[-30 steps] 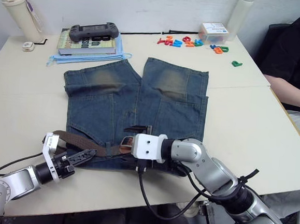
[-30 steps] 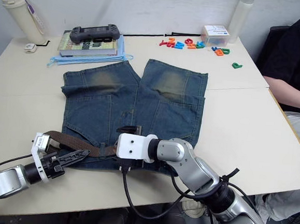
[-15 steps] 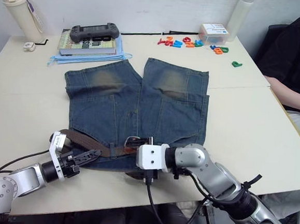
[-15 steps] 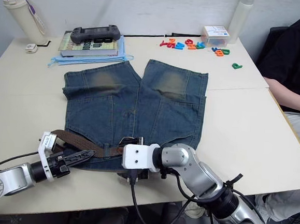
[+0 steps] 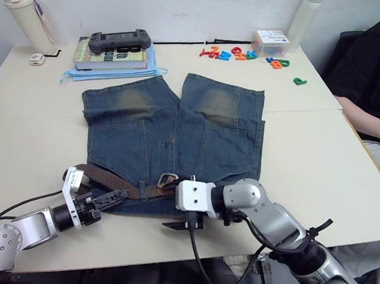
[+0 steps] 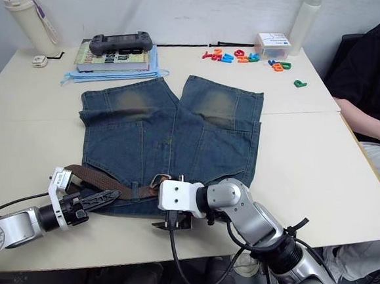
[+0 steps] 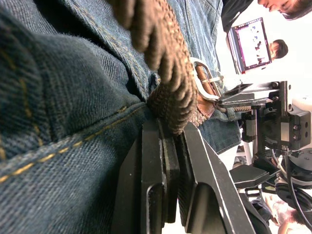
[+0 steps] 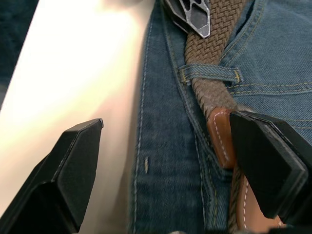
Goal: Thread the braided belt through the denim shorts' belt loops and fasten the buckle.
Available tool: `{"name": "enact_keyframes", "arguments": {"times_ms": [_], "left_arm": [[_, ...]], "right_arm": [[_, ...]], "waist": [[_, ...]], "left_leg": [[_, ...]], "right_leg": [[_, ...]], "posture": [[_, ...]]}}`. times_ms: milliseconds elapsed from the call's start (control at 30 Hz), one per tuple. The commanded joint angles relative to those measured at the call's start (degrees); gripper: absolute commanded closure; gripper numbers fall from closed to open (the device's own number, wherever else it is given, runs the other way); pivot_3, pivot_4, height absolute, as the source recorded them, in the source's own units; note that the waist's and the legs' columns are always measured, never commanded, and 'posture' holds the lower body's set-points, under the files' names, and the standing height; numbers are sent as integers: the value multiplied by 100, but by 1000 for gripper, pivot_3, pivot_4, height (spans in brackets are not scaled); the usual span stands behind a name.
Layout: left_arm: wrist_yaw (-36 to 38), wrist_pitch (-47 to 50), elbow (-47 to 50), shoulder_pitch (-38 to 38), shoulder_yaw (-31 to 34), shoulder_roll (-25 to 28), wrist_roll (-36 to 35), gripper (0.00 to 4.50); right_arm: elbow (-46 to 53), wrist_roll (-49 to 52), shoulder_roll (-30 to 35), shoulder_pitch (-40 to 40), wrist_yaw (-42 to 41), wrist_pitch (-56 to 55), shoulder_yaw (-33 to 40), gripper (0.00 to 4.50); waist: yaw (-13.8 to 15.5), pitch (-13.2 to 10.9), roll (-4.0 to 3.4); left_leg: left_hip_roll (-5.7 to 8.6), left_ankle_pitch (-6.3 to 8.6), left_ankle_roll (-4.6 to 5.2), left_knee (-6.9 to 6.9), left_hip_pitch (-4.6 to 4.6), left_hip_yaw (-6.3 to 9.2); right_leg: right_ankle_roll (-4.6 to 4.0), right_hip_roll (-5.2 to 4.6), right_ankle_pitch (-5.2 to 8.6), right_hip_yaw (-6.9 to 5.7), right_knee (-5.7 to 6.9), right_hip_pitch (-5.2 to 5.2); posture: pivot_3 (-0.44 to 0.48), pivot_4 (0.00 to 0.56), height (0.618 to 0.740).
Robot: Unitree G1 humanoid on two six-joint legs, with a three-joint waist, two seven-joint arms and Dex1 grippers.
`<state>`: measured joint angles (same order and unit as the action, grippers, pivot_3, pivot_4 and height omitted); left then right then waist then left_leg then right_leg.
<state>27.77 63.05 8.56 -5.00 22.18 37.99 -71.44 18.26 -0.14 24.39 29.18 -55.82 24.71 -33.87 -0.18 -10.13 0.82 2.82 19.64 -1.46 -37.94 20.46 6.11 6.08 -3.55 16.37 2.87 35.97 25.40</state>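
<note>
The denim shorts [image 5: 171,127] lie flat with the waistband at the table's front edge. The braided belt [image 5: 118,181] runs along the waistband's left half, under a belt loop [image 8: 209,73], and ends in a tan tab and the silver buckle [image 5: 167,179] at the middle. My left gripper [image 5: 110,197] is shut on the braided belt [image 7: 170,97] left of the buckle. My right gripper [image 5: 172,203] stands wide open just right of the buckle. It straddles the waistband: one finger [image 8: 63,180] is over the table edge, the other over the tan tab [image 8: 219,136].
At the back left stand a bottle [image 5: 25,17] and stacked books with a game controller [image 5: 117,41]. Colourful letters [image 5: 240,54] and a small box [image 5: 271,42] lie at the back right. A seated person [image 5: 379,78] is at the right side.
My right gripper has drawn back from over the buckle toward the table's front edge, leaving the buckle uncovered on the waistband. The left gripper shifted slightly right along the belt.
</note>
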Motion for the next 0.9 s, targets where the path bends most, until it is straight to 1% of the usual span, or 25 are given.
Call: {"name": "enact_keyframes", "arguments": {"times_ms": [33,200,333,433,567,767,900], "left_arm": [[64,39,92,-6,27,-41,19,4500],[131,26,116,-22,19,-26,33,4500],[251,-15,106,-19,24,-17,65,4500],[415,-98,95,-22,-45,-1,211,4500],[441,-113,90,183,-142,-71,285,4500],[324,-21,15,429,-85,-159,249,4500],[405,46,30,415,-75,-123,249,4500]], "right_arm": [[58,-76,-122,133,114,120,2,39],[-1,-201,-113,172,140,197,-46,39],[75,-70,-243,211,149,245,45,39],[105,-48,-240,205,137,284,74,39],[301,281,-320,101,171,489,362,39],[560,346,142,-147,145,638,635,39],[616,343,230,-180,203,665,670,39]], "waist": [[-1,0,0],[1,0,0],[-2,0,0],[-3,0,0],[6,0,0],[11,0,1],[-14,0,0]], "left_leg": [[0,0,0,-1,0,0],[0,0,0,-1,0,1],[0,0,0,-1,0,0],[0,0,-1,-1,0,0],[0,0,-1,-1,0,0],[5,1,1,-2,2,8],[3,1,1,-2,4,4]], "right_leg": [[0,0,0,1,1,0],[0,0,0,-1,1,0],[0,0,0,0,1,0],[0,0,0,0,2,0],[0,0,0,0,1,0],[1,-5,-1,-7,-1,-2],[1,-2,-1,-3,-1,2]], "posture": [[0,150,714],[0,150,714],[0,150,714],[0,150,714],[0,150,714],[0,150,714],[0,150,714]]}}
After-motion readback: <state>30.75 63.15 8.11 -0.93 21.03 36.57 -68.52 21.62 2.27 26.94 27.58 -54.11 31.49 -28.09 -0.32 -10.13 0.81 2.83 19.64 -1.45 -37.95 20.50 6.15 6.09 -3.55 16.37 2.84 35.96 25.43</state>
